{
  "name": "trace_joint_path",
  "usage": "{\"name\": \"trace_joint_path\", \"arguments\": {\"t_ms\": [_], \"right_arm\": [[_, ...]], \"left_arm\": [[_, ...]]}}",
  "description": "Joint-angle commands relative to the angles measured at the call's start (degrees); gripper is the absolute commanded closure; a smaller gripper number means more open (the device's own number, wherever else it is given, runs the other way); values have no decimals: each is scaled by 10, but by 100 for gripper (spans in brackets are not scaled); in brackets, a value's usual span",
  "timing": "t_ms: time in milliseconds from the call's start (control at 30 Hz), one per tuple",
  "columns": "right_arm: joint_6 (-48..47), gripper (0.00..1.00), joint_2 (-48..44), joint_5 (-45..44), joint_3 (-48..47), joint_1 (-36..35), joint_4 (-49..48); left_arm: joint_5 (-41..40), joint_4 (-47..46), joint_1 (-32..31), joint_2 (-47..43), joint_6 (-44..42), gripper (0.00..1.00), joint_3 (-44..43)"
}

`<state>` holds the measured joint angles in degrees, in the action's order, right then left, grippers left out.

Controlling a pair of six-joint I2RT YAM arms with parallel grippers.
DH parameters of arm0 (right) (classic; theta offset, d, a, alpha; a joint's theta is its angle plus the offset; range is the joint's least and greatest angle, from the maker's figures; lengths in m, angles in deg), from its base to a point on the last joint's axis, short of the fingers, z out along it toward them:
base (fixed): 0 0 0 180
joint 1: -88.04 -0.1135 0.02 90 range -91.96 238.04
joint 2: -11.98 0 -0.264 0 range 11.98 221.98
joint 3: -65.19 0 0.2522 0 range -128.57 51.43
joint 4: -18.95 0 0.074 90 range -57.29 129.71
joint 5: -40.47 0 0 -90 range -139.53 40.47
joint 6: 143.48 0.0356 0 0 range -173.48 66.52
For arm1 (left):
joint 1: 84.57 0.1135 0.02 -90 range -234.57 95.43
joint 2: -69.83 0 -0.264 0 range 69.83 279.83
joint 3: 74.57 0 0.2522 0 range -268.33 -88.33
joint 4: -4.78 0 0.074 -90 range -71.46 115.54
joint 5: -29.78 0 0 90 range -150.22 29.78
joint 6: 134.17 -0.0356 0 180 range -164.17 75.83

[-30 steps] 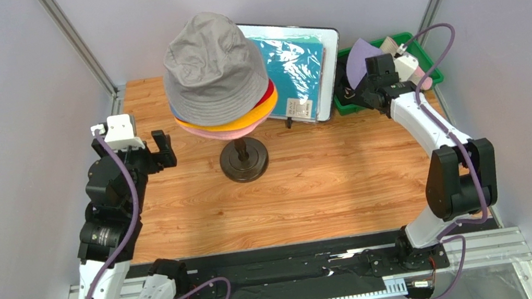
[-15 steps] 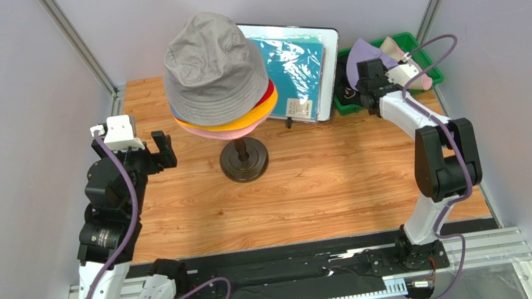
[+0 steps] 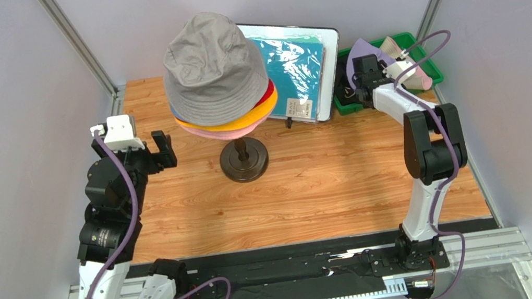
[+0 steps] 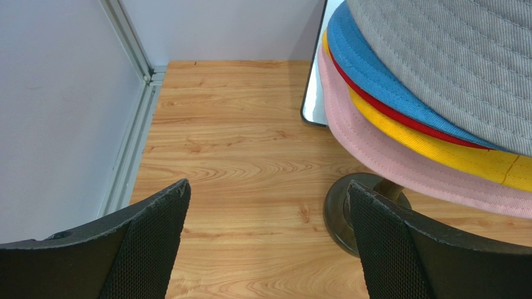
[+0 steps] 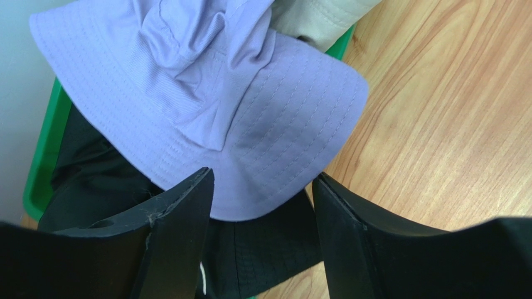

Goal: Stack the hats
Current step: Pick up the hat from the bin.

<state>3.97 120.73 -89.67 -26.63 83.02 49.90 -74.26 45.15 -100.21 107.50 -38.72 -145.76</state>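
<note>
Right wrist | right gripper part-open astride lavender hat brim, gripping nothing | you pinch brim only, not black hat

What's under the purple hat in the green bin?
A black hat lies under the lavender hat, poking out below its brim. How far it reaches, and the floor of the green bin, are covered.
</note>
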Motion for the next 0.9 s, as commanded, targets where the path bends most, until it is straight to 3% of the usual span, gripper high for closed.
{"name": "trace_joint_path", "arguments": {"t_ms": [0,233,400,500,700,867], "right_arm": [[24,37,15,-58,-31,6,-35],[56,44,-7,-116,4,15,-25],[45,48,-14,-105,7,29,-42],[39,58,-12,-106,-3,29,-42],[16,97,-45,-100,21,24,-105],[16,100,-109,-131,62,1,-139]], "left_arm": [[-5,-6,-1,3,2,0,-2],[-5,-6,-1,5,0,1,-1],[2,-7,-1,3,2,1,-1],[1,-7,-1,3,2,0,-1],[4,-7,-1,4,2,1,-1],[3,-9,-1,4,3,1,-1]]}}
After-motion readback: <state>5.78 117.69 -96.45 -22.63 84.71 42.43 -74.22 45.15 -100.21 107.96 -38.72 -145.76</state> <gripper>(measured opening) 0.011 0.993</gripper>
